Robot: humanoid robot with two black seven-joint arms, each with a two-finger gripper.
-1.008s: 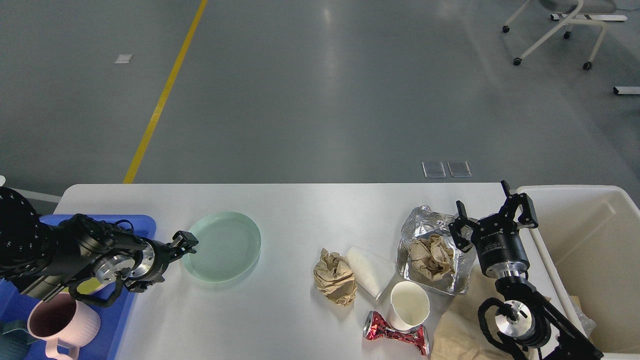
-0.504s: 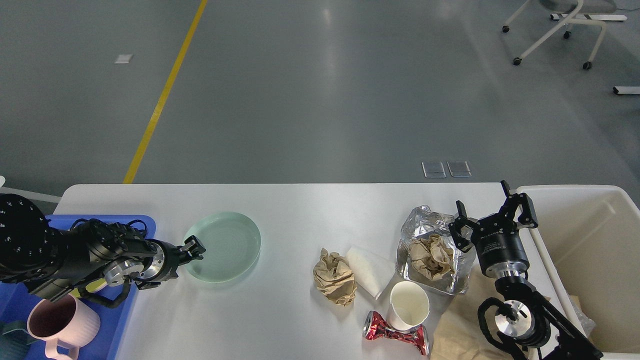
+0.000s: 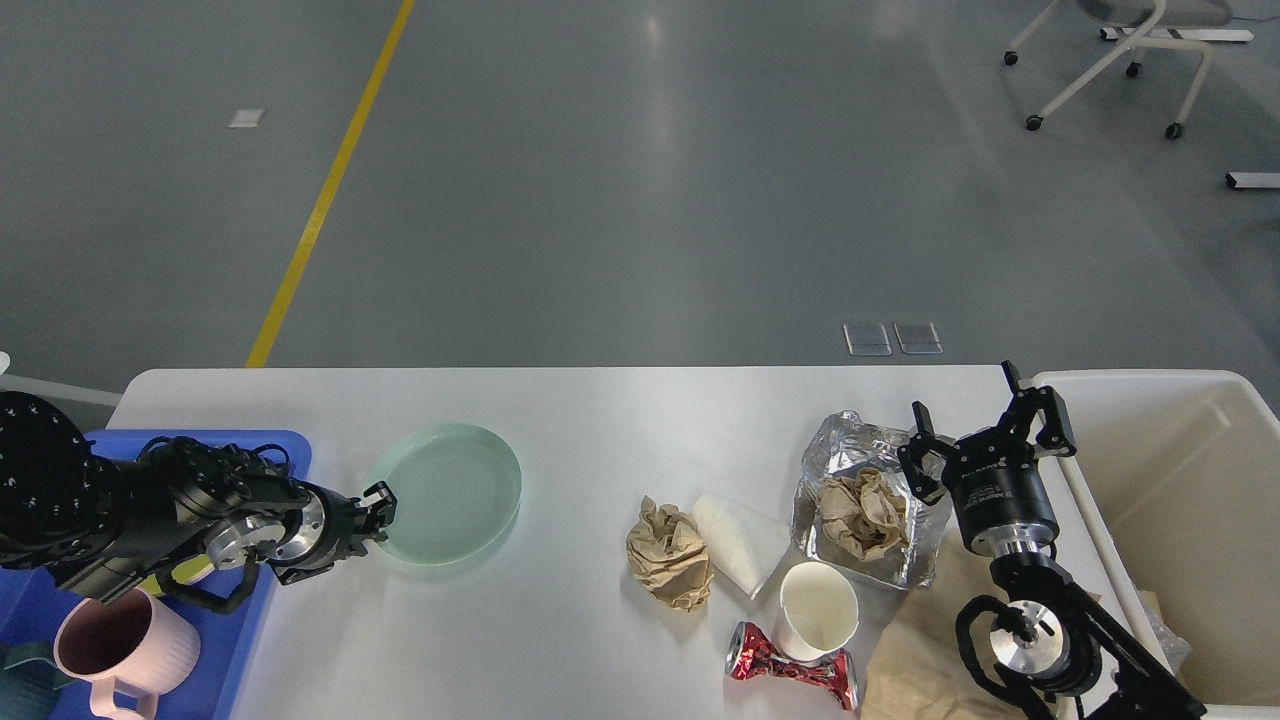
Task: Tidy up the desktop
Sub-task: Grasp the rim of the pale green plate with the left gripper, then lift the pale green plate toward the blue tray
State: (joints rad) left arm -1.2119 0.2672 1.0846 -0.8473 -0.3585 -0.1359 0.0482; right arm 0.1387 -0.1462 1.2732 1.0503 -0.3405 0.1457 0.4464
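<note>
1. Since the earlier frames, the left gripper (image 3: 378,512) has drawn back slightly toward the lower left and now sits at the near-left rim of the green plate (image 3: 447,493); the right arm has not moved.
2. Left gripper state: the fingers are seen end-on and dark, so whether they pinch the plate rim cannot be told.
3. Right gripper (image 3: 985,440): fingers spread, empty, poised beside the foil bag (image 3: 870,505) at lower right.
4. The desktop (image 3: 600,410) fills the lower half of the frame.
5. Done: a pink mug (image 3: 115,650) stands in the blue tray (image 3: 255,445).
6. Left, by judgement: plate, crumpled paper (image 3: 668,553), paper cup (image 3: 818,610), crushed can (image 3: 790,668) and foil bag remain on the desktop; the cream bin (image 3: 1180,480) appears nearly empty.
</note>
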